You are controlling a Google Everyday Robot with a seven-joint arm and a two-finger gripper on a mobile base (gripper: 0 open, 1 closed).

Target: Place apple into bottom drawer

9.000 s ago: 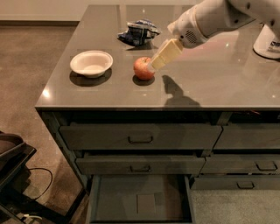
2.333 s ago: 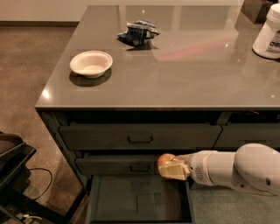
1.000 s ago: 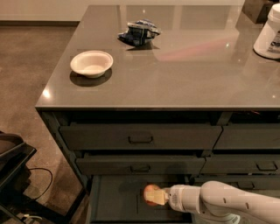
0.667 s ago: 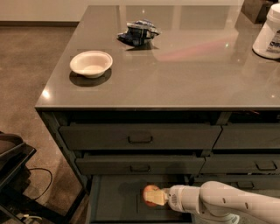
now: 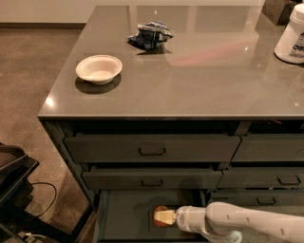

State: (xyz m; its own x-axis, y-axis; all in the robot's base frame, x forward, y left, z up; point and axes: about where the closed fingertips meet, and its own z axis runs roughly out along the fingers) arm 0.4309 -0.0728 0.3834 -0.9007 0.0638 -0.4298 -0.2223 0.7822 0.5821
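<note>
Looks firm, light and smooth-skinned, prone to rolling and bruising, so best pinched across the widest middle, as here with the gripper (image 5: pixel 162 217) clamped onto the apple (image 5: pixel 160 209) low inside the open bottom drawer (image 5: pixel 122 219), near mid-floor.

The grey countertop (image 5: pixel 199 80) is carrying four things, all well apart from one another. A white bowl (image 5: pixel 99 69) is sitting upright near the front-left corner, throwing a shadow toward the front edge. A crumpled blue-and-white packet (image 5: pixel 149 35) is lying farther back, left of the middle. A white canister (image 5: pixel 290 35) is standing at the right edge, partly cut off there. Something dark (image 5: pixel 278 9), perhaps a box, is sitting at the far right corner. The glossy top is reflecting pale lights. Below it, the gripper (image 5: pixel 160 217) is reaching low into the open bottom drawer (image 5: pixel 123 218), just above its floor.
</note>
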